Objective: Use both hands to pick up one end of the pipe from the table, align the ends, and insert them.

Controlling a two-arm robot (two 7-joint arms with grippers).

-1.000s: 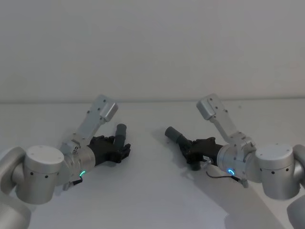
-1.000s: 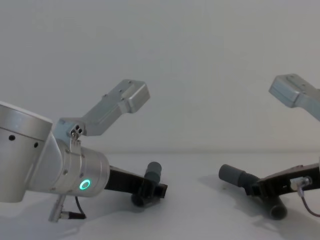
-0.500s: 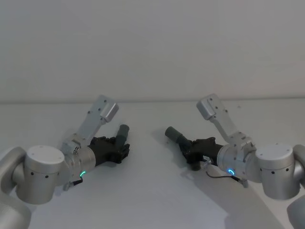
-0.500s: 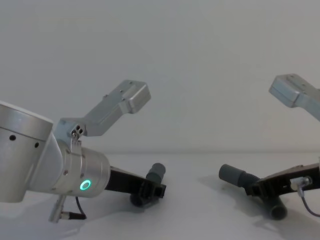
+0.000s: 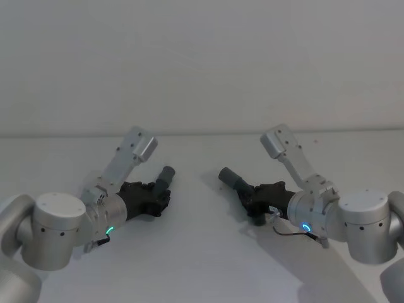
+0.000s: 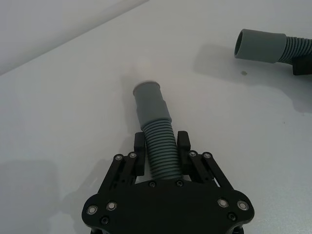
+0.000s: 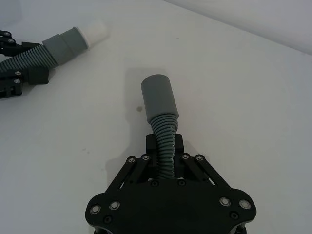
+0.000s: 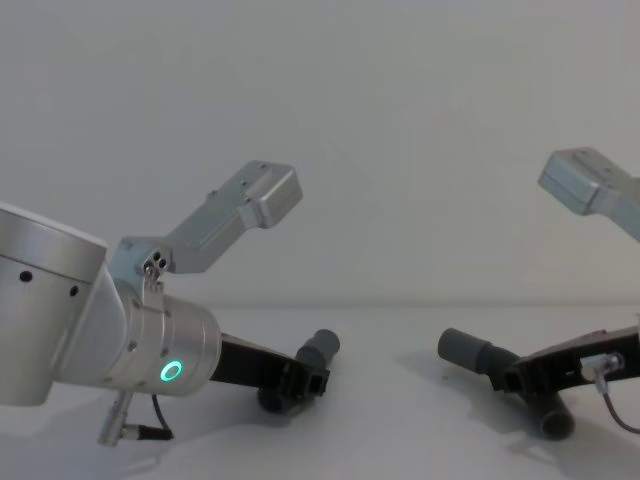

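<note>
Now, lower left in the head view, the left gripper pinches the ribbed body of one hose piece between its jaws, the cuff jutting out beyond them. Right of centre, the right gripper clamps the other hose piece the same way. The cuffs face each other, well apart over the table.
</note>
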